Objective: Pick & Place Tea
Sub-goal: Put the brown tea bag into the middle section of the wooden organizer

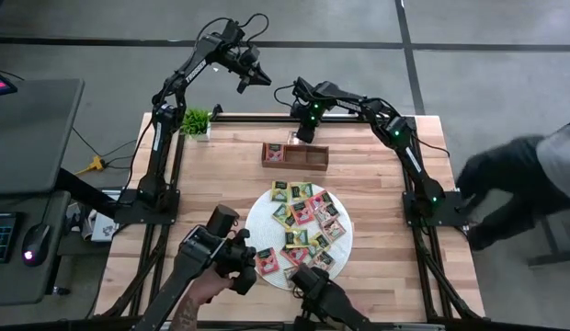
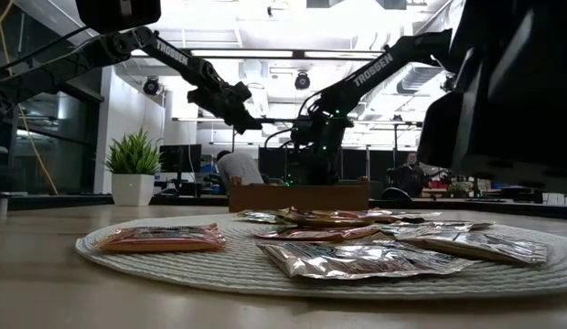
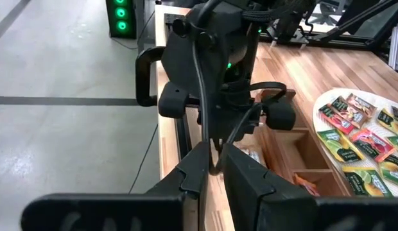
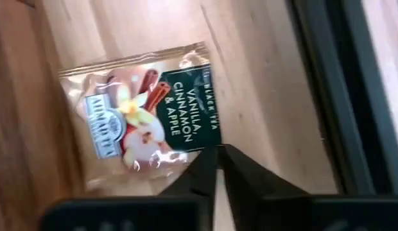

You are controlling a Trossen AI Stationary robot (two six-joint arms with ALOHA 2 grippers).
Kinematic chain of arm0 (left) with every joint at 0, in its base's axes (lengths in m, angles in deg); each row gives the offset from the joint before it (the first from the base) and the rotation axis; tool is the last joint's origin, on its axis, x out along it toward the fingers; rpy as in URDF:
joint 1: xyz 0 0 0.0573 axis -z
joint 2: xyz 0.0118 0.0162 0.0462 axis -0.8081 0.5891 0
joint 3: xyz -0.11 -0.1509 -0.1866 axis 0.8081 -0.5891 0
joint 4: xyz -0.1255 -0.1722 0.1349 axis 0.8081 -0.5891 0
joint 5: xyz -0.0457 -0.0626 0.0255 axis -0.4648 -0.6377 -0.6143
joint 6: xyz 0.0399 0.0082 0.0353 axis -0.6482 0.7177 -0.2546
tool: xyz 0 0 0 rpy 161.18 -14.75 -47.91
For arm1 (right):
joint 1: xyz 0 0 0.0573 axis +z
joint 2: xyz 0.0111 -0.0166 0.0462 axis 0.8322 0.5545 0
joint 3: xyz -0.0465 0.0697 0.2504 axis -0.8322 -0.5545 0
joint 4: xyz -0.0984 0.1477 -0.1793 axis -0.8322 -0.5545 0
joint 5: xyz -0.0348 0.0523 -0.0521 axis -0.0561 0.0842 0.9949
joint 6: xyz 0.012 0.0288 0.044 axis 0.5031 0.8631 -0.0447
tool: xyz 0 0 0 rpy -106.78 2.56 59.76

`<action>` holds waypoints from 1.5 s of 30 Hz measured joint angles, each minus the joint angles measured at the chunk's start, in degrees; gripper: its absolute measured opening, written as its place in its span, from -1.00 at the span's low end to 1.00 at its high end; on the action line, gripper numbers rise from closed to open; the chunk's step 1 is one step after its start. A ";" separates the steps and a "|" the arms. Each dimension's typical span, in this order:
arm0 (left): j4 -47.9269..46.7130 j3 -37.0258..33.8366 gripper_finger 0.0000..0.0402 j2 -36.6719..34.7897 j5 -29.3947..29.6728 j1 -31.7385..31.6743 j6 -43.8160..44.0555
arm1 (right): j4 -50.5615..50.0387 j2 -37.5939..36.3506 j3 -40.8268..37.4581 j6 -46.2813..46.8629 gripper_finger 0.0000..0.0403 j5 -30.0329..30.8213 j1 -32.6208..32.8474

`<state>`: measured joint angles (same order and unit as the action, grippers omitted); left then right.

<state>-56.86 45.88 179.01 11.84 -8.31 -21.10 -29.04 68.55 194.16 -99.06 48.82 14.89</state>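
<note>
Right gripper [image 4: 218,160] fingers together, empty, above a vanilla-cinnamon-apple tea packet [image 4: 147,115] on the table behind the tray [image 1: 295,154], top centre. Left gripper [image 3: 215,168] slightly open, raised upper left — other packets [image 1: 306,223] crowd the mat [image 1: 257,216], centre frame.

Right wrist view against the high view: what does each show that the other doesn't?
Only the right wrist view: a tea packet close enough to read its label, Vanilla, Cinnamon & Apple, lying on wood just past the closed jaws. Only the high view: the white mat, the heap of tea on it, and the wooden tray. Both: the right gripper.
</note>
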 joint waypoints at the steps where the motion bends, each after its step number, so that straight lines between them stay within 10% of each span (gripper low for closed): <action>1: -0.01 0.00 -0.78 0.00 -0.02 0.00 -0.01 | 0.01 0.00 0.00 0.05 -0.96 0.56 0.03; 45: -0.03 0.00 -0.78 0.00 -0.10 0.00 0.22 | -7.05 -15.20 0.09 -0.34 -1.00 1.15 3.41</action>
<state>-56.89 45.88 179.01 11.74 -8.31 -20.88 -36.09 53.36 194.24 -99.40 49.97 18.30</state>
